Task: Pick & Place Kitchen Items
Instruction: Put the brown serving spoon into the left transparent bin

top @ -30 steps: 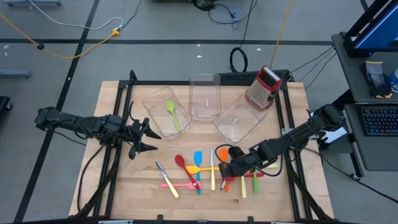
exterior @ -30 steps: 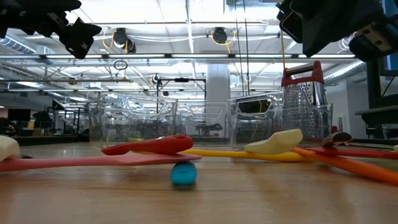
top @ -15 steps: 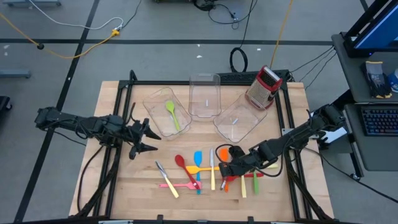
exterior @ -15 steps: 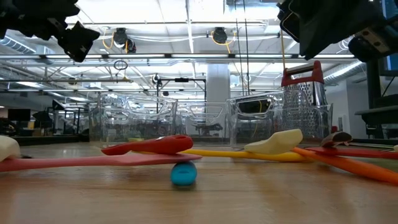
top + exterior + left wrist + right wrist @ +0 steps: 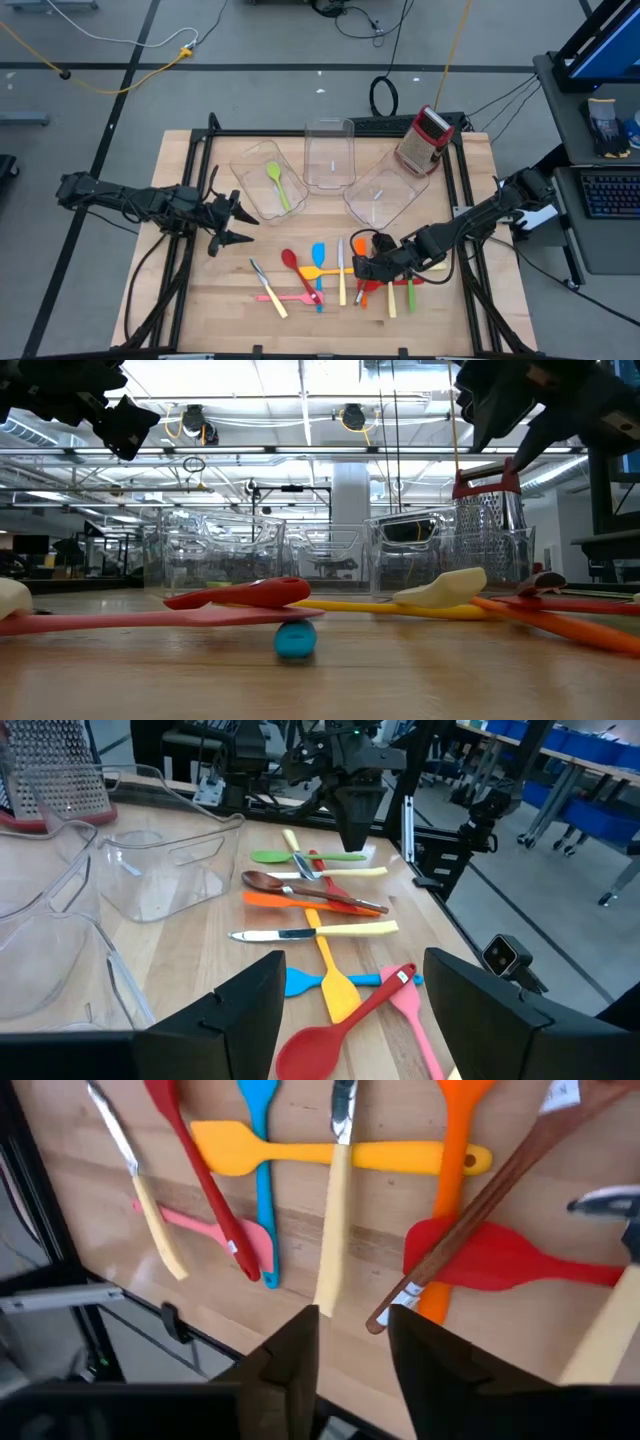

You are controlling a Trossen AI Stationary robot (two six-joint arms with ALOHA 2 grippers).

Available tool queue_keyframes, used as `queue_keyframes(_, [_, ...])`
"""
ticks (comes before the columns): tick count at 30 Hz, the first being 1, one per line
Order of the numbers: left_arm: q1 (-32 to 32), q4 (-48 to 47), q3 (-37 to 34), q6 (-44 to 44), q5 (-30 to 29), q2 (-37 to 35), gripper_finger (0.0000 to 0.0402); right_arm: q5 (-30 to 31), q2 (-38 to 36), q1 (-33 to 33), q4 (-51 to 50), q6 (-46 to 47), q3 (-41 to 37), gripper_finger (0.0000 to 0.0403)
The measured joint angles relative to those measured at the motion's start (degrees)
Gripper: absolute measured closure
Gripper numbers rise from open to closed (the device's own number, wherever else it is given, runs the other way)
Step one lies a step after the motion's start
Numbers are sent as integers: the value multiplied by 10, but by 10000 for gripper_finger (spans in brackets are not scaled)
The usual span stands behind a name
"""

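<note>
Several kitchen items lie in a loose heap near the table's front edge: a red spoon [image 5: 296, 270], a blue spatula [image 5: 318, 258], a yellow spatula [image 5: 300, 1152], an orange spatula [image 5: 455, 1180], a red spatula [image 5: 510, 1262], a brown spoon [image 5: 480, 1200], a pink spatula [image 5: 215, 1230] and a cream-handled knife [image 5: 330, 1240]. A green spoon [image 5: 278, 185] lies in the left clear bin [image 5: 252, 172]. My right gripper [image 5: 360, 268] [image 5: 352, 1320] hovers open just above the heap, over the near ends of the knife handle and the brown spoon. My left gripper [image 5: 238, 222] [image 5: 352, 970] hangs open over bare wood to the heap's left.
Two more clear bins [image 5: 329, 155] [image 5: 385, 195] stand at the back centre and back right. The red-and-silver grater [image 5: 423, 140] stands at the back right corner. Black frame rails [image 5: 465, 190] run along the table's sides. Bare wood lies at the front left.
My right gripper has opened its fingers while staying over the heap's right half, and has shifted only slightly. The utensils lie as they did. My left gripper has kept still.
</note>
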Motion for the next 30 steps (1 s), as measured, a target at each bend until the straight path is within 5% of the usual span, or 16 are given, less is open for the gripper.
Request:
queue_keyframes(10, [0, 0, 0, 9, -3, 0, 160, -13, 0, 0, -13, 81, 0, 237])
queue_keyframes(30, [0, -4, 0, 13, -24, 0, 160, -42, 81, 5, 52, 123, 0, 242])
